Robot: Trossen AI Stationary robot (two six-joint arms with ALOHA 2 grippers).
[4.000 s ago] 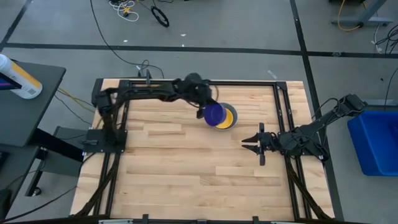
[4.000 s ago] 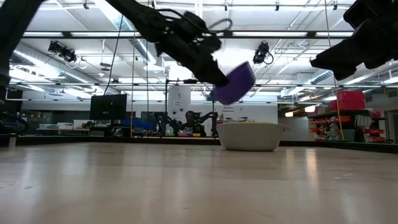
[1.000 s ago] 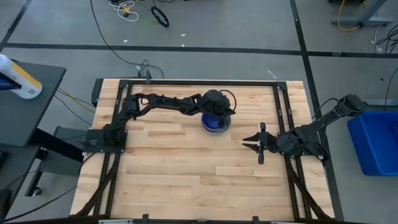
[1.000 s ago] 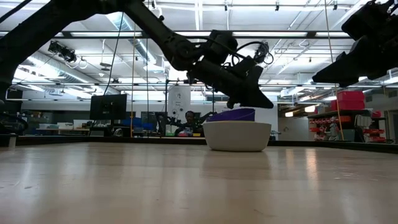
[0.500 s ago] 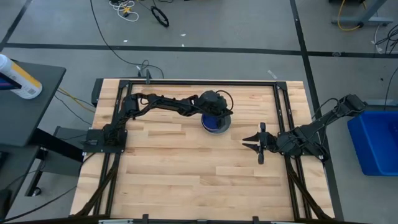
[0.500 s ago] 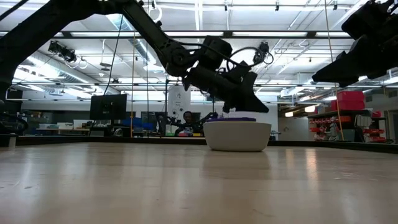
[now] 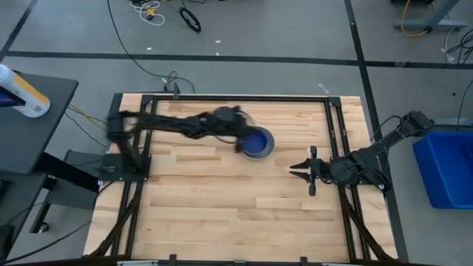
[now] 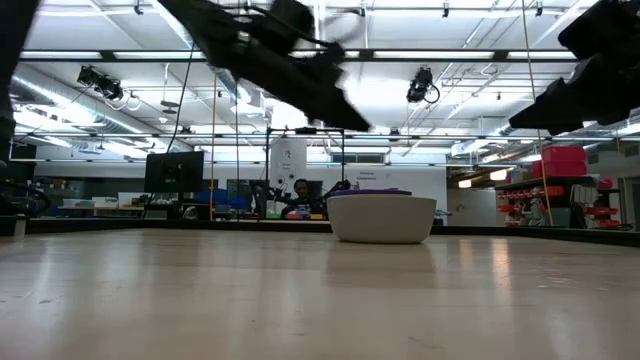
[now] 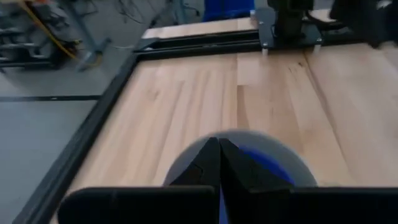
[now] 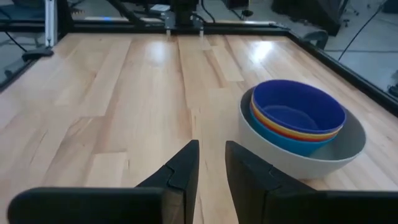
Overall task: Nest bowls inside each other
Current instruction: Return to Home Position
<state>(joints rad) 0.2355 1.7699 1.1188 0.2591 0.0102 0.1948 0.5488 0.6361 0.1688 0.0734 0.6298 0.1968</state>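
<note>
well, the nesting looks finished to me: all five bowls (image 7: 256, 142) sit as one stack on the counter (image 7: 222, 199), about mid-width and in its far half. the grey bowl (image 10: 292, 165) is the outer shell, which makes sense since it looks the widest. inside it go the light blue bowl (image 10: 283, 144), the red bowl (image 10: 292, 135) showing only as a thin rim, the yellow bowl (image 10: 273, 124), and the dark blue bowl (image 10: 298, 106) on top. each rim stands a little proud of the one below, so they look seated level rather than cocked.

the left claw (image 9: 219, 163) hangs above the counter just left of the stack, touching none of it. its fingers (image 9: 204, 167) are clenched tip to tip with nothing between them. i'd guess it's held high and clear like that so the arm can swing home without clipping the top rim. the right claw (image 10: 210, 150) waits well off to the right of the stack, pointing toward it, fingers spread and empty. by the look of it, it's parked out of the left arm's way.

what's left, i reckon, is only getting the left arm to its rest pose. the one risk i see is a brush against the stack, which is light plastic and would slide easily.
</note>
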